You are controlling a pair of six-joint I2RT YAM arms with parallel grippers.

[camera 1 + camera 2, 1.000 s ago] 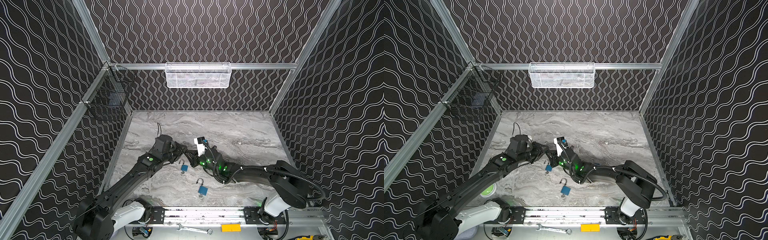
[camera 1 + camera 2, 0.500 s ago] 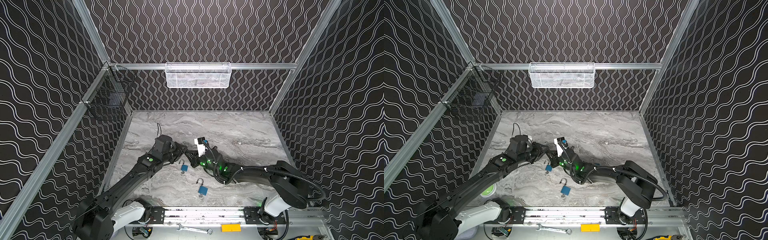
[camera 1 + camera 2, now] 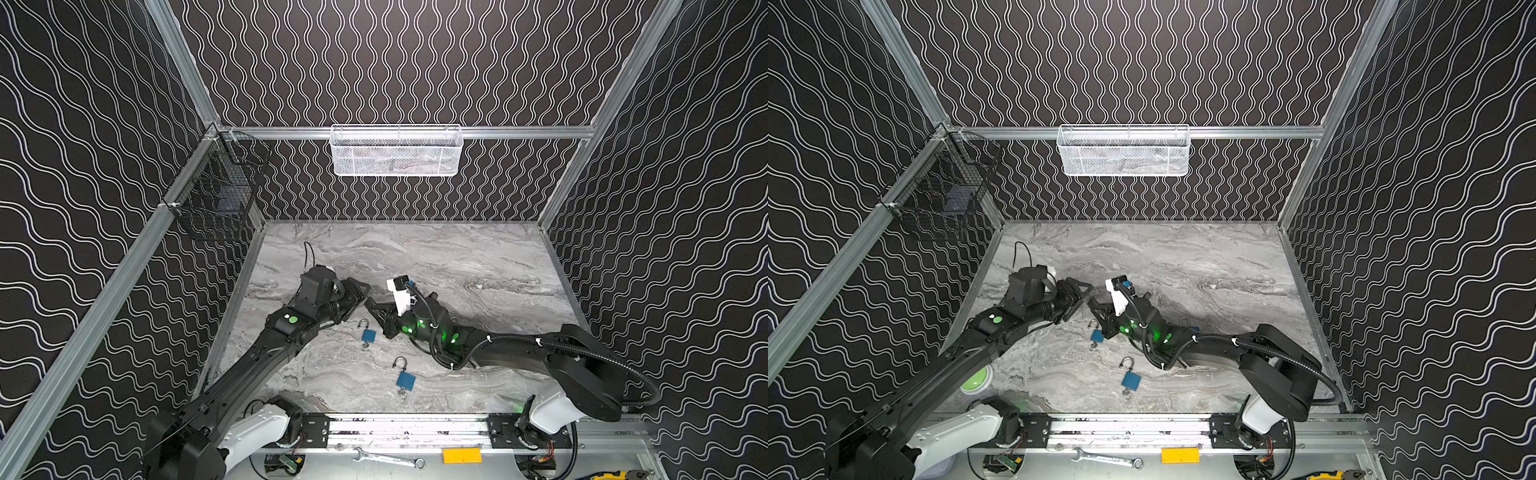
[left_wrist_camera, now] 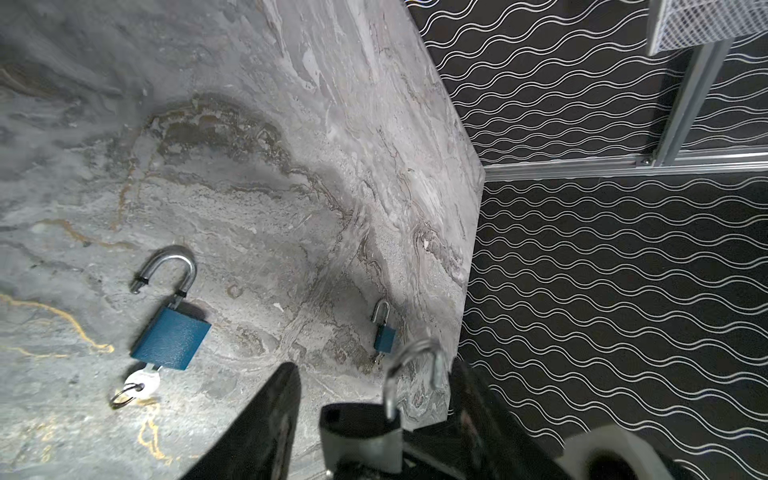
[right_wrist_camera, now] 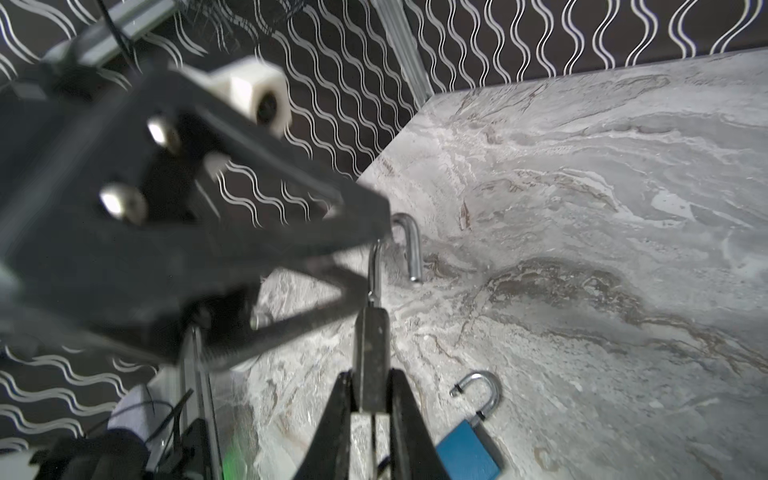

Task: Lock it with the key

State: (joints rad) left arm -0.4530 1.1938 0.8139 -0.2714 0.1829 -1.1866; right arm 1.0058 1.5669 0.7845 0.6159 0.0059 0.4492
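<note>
My right gripper is shut on a padlock, seen edge-on, held above the marble table. Its silver shackle stands swung open. My left gripper is open. Its fingers straddle the same padlock without touching the body. In both top views the two grippers meet nose to nose at mid-table. A key on a ring sticks out of a blue padlock lying open on the table. I see no key on the held lock.
Two blue padlocks with open shackles lie on the table in front of the grippers, and a smaller one lies behind my right arm. A white mesh basket and a black wire basket hang on the walls. A wrench lies by the front rail.
My left gripper's jaws have spread apart around the held padlock. Both arms stay in nearly the same place, and the right grip is unchanged.
</note>
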